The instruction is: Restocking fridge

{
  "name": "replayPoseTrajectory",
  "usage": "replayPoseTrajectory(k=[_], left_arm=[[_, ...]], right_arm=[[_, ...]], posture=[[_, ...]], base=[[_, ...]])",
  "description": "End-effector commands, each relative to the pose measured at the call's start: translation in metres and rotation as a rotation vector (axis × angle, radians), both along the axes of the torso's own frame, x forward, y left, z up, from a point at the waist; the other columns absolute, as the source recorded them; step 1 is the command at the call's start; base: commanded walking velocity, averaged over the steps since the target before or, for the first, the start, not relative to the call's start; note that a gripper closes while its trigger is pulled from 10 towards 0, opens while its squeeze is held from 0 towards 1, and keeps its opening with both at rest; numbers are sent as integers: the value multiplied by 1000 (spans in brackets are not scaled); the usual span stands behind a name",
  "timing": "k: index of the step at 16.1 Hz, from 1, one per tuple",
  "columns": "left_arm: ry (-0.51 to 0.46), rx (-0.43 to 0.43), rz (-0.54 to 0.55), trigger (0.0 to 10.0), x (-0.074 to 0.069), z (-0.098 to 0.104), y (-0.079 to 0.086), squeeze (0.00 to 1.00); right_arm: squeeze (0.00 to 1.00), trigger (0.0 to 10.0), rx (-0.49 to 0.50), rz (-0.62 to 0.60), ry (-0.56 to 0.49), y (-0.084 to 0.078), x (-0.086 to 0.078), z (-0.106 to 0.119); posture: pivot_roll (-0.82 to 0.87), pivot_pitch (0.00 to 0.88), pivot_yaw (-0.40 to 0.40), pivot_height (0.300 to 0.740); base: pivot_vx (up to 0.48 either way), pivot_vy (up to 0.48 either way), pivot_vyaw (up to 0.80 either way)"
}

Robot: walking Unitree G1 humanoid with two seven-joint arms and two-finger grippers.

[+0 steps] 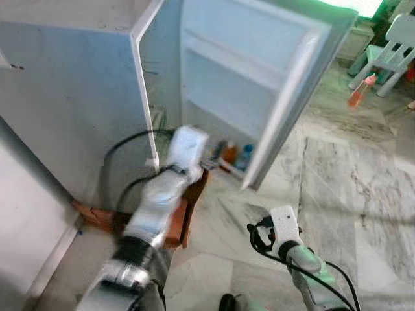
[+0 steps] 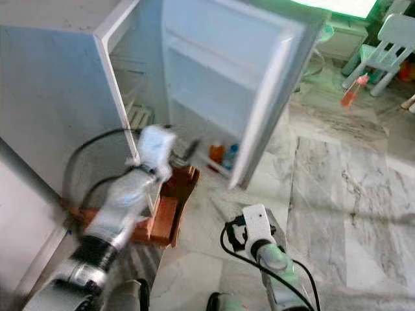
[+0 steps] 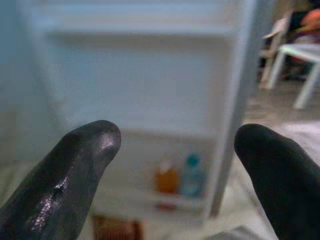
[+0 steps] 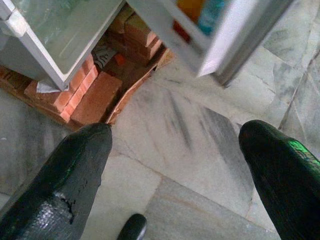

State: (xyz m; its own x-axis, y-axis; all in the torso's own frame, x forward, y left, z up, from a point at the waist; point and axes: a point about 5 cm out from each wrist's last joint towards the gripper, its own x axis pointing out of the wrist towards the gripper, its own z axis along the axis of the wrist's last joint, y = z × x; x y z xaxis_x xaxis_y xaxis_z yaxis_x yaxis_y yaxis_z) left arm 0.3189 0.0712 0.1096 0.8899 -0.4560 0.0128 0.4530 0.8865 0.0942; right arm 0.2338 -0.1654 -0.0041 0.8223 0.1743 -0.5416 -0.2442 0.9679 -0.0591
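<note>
Left wrist view looks along the left gripper [image 3: 175, 165], whose fingers [image 3: 65, 175] are spread apart with nothing between them, aimed at the inside of the open fridge door [image 1: 285, 97]. Right wrist view has the right gripper [image 4: 175, 170], fingers likewise parted and empty, hanging low over the marble floor [image 1: 350, 188].

Beyond the left gripper, an orange bottle [image 3: 166, 179] and a blue bottle [image 3: 190, 172] stand side by side in the lowest door rack; the racks above look bare. The fridge [image 1: 78, 97] sits raised on red bricks [image 4: 90, 95], door swung wide. Farther off, an orange spray bottle [image 1: 360, 91] leans by a white chair [image 1: 395, 52].

Neither gripper carries stock, so I judge the step is a reach toward the door. Done well, the left arm should slow, since the head views are blurred, and stay clear of the door edge.
</note>
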Motion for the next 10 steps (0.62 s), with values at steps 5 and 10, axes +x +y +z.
replayPoseTrajectory(k=[5, 10], left_arm=[[137, 135, 37, 10000, -34, -47, 20, 0], [151, 178, 59, 10000, -37, -54, 22, 0]], right_arm=[[0, 10000, -54, 23, -17, -1, 2, 1], [0, 10000, -47, 25, -23, 1, 5, 2]], posture=[[132, 82, -87, 740], [130, 79, -87, 740]], base=[[0, -382, -81], [0, -288, -558]])
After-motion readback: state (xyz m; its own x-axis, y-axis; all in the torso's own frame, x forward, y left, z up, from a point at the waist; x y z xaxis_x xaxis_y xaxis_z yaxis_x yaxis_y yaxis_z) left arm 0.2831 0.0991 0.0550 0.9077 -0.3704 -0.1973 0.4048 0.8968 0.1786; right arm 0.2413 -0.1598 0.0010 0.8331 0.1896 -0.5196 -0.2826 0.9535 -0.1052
